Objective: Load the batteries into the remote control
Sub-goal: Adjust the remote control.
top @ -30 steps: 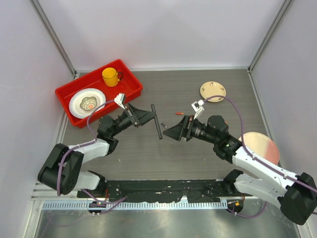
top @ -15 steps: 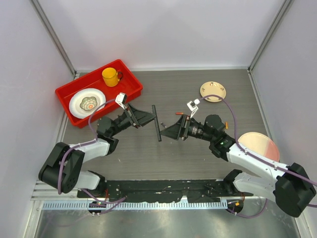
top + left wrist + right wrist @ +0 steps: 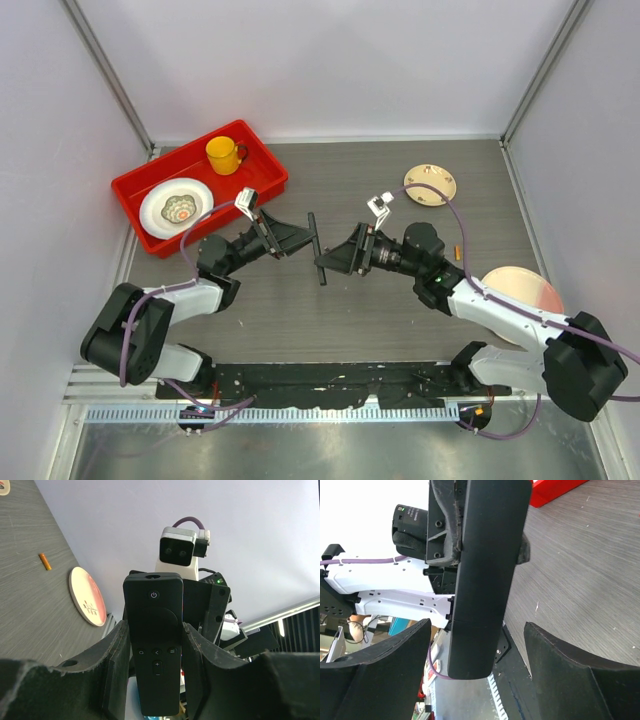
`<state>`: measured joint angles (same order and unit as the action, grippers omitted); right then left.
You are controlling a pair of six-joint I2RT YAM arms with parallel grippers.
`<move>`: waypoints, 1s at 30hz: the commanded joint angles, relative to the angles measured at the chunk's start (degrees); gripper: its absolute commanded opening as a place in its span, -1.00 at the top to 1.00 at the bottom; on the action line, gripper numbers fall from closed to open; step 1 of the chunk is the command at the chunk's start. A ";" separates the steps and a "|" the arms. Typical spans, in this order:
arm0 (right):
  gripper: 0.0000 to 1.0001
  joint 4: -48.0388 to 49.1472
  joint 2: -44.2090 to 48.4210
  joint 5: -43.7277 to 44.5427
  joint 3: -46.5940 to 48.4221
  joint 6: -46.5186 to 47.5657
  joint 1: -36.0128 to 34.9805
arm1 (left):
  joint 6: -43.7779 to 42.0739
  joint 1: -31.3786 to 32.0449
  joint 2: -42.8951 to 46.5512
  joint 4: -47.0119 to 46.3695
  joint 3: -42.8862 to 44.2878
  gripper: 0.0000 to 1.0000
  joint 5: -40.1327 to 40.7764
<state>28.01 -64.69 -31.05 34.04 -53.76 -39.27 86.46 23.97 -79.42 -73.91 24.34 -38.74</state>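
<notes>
Remote control: slim black bar held between the two arms over mid-table. From overhead it shows edge-on, its length running from the near side to the far side. The button face looks at the left wrist camera and the plain back at the right one.
Left gripper: pinching it by the long edges, with a finger pad pressed against each side level with the lower buttons.
Right gripper: spread wide and facing the left one across the bar. Its fingers flank the plain back and stand apart from it on both sides.
Battery: one orange cylinder lies flat on the table just beside the right arm, near the pink plate. I cannot make out any others from here.
Pink plate: at the right side of the grey surface, partly covered by the right arm.
Cream plate: small, at the far right, with the right arm's purple cable passing over it.
Red tray: far left corner, holding a yellow mug and a white plate with a flower-like design at its centre.
</notes>
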 commanded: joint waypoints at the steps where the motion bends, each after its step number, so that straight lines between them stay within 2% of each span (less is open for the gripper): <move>1: -0.54 2.75 -1.84 -2.09 3.31 0.76 -1.86 | -0.23 -0.24 -0.21 -14.68 1.85 0.99 -0.37; 6: -0.43 1.79 -2.64 -2.70 3.40 1.55 -3.18 | -0.06 -0.23 -0.21 -14.68 2.29 0.99 -0.19; 12: -0.16 2.14 -2.02 -2.79 1.82 1.64 -3.19 | 0.12 -0.15 0.14 -14.68 2.64 1.00 -0.19; 20: 0.43 2.41 -1.76 -3.49 1.11 1.99 -3.19 | 0.38 -0.15 0.49 -14.68 2.29 0.97 -0.28; 22: 0.60 0.13 -0.80 -3.49 1.90 4.53 -3.19 | 0.73 -0.23 0.05 -14.68 2.55 0.72 -0.72; 23: 0.65 -4.15 -0.18 -3.15 3.30 5.93 -3.27 | 0.91 -0.24 -0.21 -14.60 2.73 0.13 -1.07; 24: 0.70 -6.89 0.43 -2.62 4.09 7.42 -3.27 | 1.26 -0.24 -0.47 -14.16 2.91 -0.13 -1.25; 25: 0.79 -10.22 1.92 -2.01 5.15 11.88 -3.27 | 1.17 -0.24 -0.39 -13.29 3.00 -0.30 -1.25; 26: 0.82 -17.39 2.63 -0.17 7.51 14.10 -3.27 | 0.74 -0.32 -0.13 -10.32 2.91 -0.98 -0.81; 30: 0.96 -36.68 4.22 7.99 14.46 26.40 -4.85 | -6.71 -0.32 5.39 5.48 3.17 -0.99 2.08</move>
<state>10.02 -63.59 -30.85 40.01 -41.54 -42.63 85.86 23.92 -79.09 -73.63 25.21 -38.85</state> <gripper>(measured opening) 0.479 0.992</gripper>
